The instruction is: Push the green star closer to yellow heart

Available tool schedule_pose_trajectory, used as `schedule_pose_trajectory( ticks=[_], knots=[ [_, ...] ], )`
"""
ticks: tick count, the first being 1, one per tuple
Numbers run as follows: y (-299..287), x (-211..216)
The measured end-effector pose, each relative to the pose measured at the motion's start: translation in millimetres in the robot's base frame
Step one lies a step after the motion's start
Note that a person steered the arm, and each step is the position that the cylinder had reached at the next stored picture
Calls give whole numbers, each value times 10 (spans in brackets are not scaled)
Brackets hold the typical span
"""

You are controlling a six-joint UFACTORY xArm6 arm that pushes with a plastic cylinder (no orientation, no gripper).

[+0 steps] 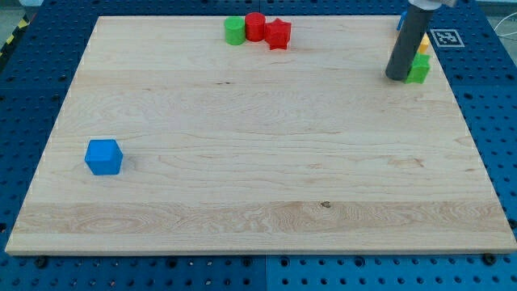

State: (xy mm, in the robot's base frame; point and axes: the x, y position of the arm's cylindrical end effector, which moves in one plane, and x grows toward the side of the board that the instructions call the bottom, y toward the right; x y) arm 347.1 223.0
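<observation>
One green block (419, 69), shape unclear, touches my tip (397, 78) on the view's right, with a yellow block (423, 42) just above. No pincer shows, so its state cannot be told.

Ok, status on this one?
My tip at the view's top right, against the green star block. Yellow heart block just behind it. Nothing between.
</observation>
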Motion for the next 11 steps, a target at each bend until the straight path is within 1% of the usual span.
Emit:
schedule_pose_trajectory(
  ticks=[1, 2, 3, 4, 8, 11],
  knots=[
    [126, 0],
    [127, 85],
    [129, 315],
    [225, 423],
    [442, 253],
    [459, 11]
  ],
)
